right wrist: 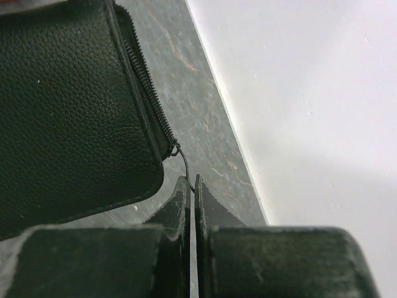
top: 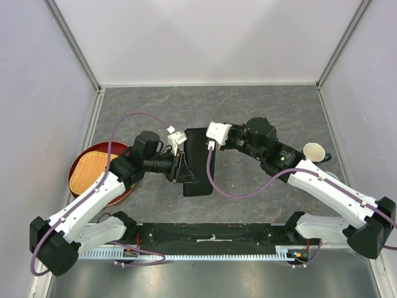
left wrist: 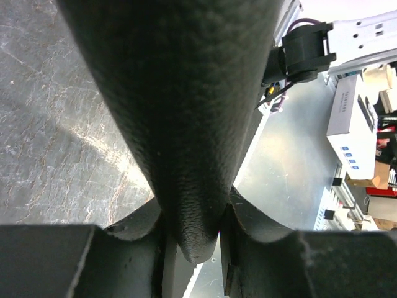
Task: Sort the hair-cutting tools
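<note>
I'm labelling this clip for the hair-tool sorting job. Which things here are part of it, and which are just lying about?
In use: black case, clamped by the left claw; its zipper pull, pinched by the right claw. No scissors or combs show.
Lying about: pale cup; red tray with woven mat, both untouched.

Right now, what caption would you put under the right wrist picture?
Right gripper pinches the zipper pull of the black leather case on the grey table.
</note>
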Tool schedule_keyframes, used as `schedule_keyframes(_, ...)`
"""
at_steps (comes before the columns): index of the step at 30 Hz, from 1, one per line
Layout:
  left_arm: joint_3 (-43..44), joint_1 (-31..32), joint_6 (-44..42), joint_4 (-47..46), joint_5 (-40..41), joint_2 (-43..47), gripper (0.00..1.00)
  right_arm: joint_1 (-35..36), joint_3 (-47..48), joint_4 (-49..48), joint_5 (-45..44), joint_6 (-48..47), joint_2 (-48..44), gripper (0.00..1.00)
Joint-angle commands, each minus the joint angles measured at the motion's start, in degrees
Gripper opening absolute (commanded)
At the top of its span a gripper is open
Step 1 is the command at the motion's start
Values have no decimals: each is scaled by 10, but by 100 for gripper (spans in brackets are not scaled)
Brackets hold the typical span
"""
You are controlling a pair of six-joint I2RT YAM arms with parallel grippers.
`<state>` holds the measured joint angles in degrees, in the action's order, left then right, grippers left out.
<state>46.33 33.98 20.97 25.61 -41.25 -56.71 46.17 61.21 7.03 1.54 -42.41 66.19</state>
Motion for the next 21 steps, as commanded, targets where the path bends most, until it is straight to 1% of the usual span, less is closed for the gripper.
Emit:
schedule_keyframes(1,9,44,-39,80,-7,-17,2,-22,59,-98,-28,-111,-11,0)
schedule_keyframes(3,10,55,-40,81,2,-24,2,-24,67,-89,-16,-129,-11,0)
schedule_keyframes(4,10,66,-40,81,5,-26,2,-22,77,-75,16,-132,-11,0)
schedule_keyframes(7,15,87,-36,77,15,-36,2,-23,91,-57,59,-131,-8,0)
schedule_keyframes(8,17,93,-35,74,16,-39,2,-23,94,-56,91,-130,-7,0)
schedule_keyframes(10,20,102,-30,71,21,-47,2,-23,95,-57,121,-118,-6,0)
schedule_keyframes(11,23,106,-29,69,22,-51,2,-23,96,-58,152,-113,-5,0)
schedule_keyframes(14,28,114,-26,64,25,-60,2,-23,96,-62,211,-86,-4,0)
schedule_keyframes(18,34,121,-20,52,27,-70,2,-23,75,-98,266,-39,-7,0)
schedule_keyframes(21,39,123,-19,48,31,-79,2,-23,61,-119,285,-7,-4,0)
